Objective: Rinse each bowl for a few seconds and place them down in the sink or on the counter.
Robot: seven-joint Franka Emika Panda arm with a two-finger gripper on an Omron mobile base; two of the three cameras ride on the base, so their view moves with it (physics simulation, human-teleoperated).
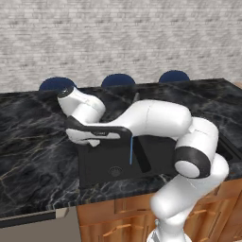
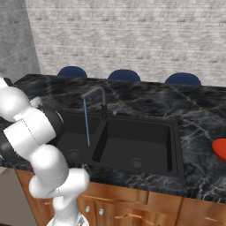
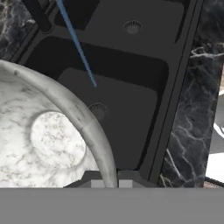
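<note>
My gripper (image 3: 110, 183) is shut on the rim of a white bowl (image 3: 48, 140) with a grey-speckled inside, which fills the lower left of the hand view. The bowl hangs above the black double-basin sink (image 3: 131, 109), beside a thin blue stream of water (image 3: 76, 43) that falls from the dark faucet (image 3: 37, 15); the stream passes just outside the rim. From the left base view, my arm stretches left over the sink (image 1: 101, 163), near the stream (image 1: 131, 151). The right base view shows the faucet (image 2: 96, 90) running into the left basin of the sink (image 2: 145, 132).
Black marble counter (image 1: 33, 142) surrounds the sink on all sides. A red object (image 2: 220, 149) lies at the counter's right edge. Several blue stools (image 2: 124, 75) stand behind the counter, in front of a brick wall.
</note>
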